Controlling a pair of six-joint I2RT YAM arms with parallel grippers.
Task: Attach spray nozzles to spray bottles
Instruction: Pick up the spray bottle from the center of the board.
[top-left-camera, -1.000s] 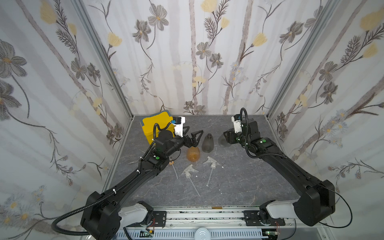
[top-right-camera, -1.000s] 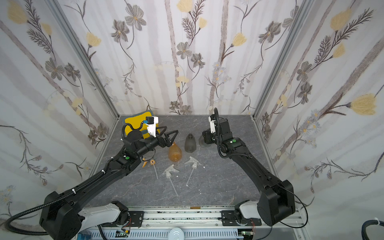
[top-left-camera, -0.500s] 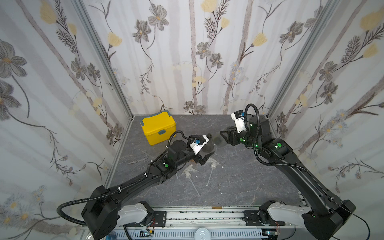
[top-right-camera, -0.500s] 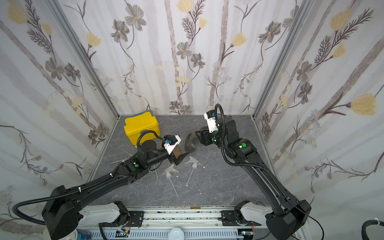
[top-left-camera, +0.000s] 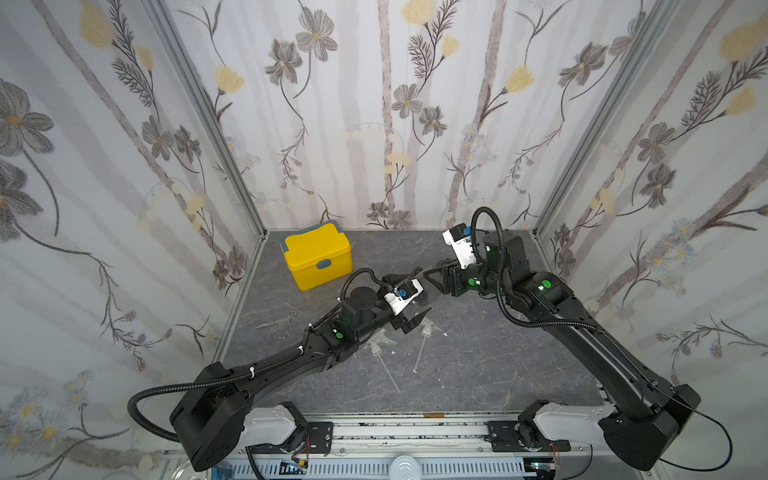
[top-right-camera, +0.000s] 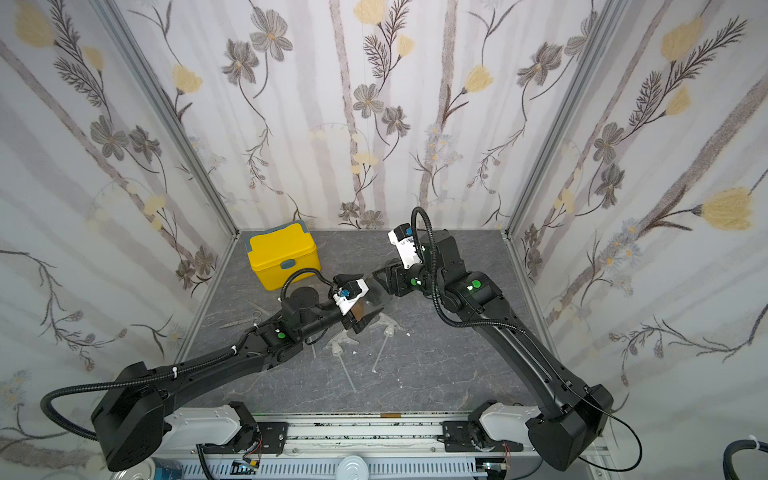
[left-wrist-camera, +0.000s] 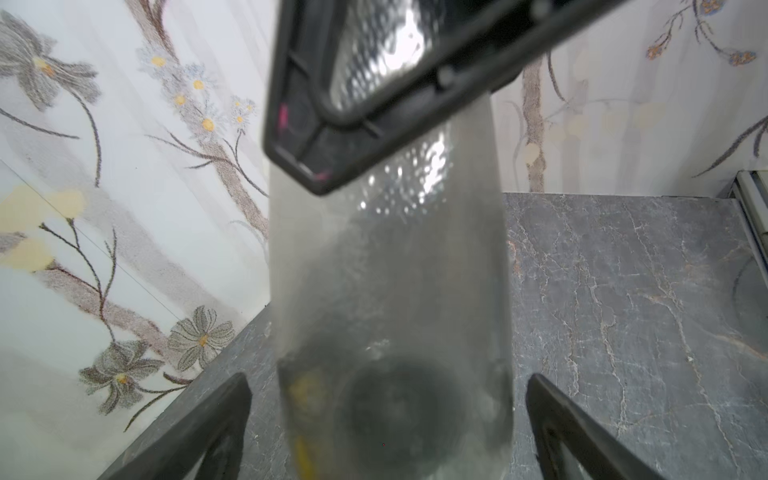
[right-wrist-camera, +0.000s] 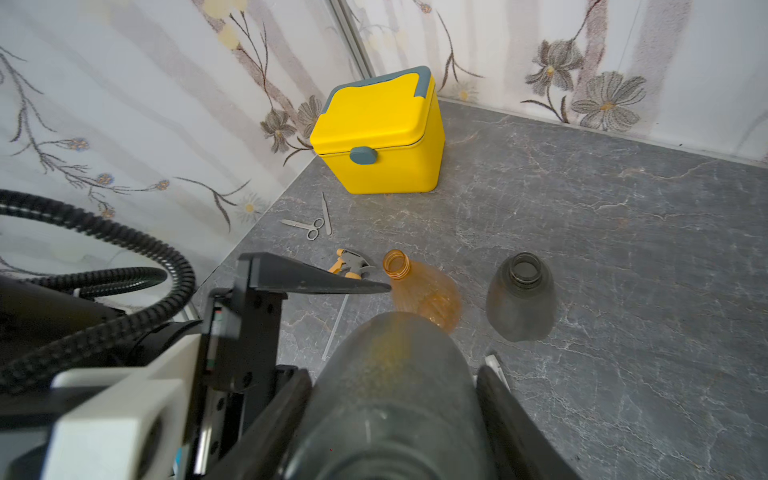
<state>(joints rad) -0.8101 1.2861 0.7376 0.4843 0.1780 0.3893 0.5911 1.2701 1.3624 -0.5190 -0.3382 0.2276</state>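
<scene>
Starting at the back left corner of the grey marbled counter (top-left-camera: 478, 365), a yellow lidded box (top-left-camera: 318, 259) stands closed near the walls. In front of it lie small scissors (right-wrist-camera: 307, 226), with a thin metal tool (right-wrist-camera: 326, 212) just beside them. Further along, the orange nozzle (right-wrist-camera: 351, 266) lies on the counter close to the neck of the amber bottle (right-wrist-camera: 428, 295), which stands upright and uncapped. The left arm reaches in low from the front. The left pincer (left-wrist-camera: 388, 380) is spread, its fingers (left-wrist-camera: 224, 415) flanking the held grey bottle (left-wrist-camera: 390, 270) with a gap showing on each side. In a top view, the left clear nozzle (top-left-camera: 380, 345) and the right clear nozzle (top-left-camera: 426, 332) lie on the counter just in front of that pincer, apart from each other, with their dip tubes running toward the front edge. The standing grey bottle (right-wrist-camera: 521, 299) is upright and uncapped, beside the amber bottle but not touching it. The held grey bottle is clear of the counter, between the two arms near mid-counter. It cannot be told which of its ends faces which arm. The right pincer (right-wrist-camera: 395, 372) is pinching this bottle, one finger pressed on either flank of its body. The right arm comes in from the front right corner.
</scene>
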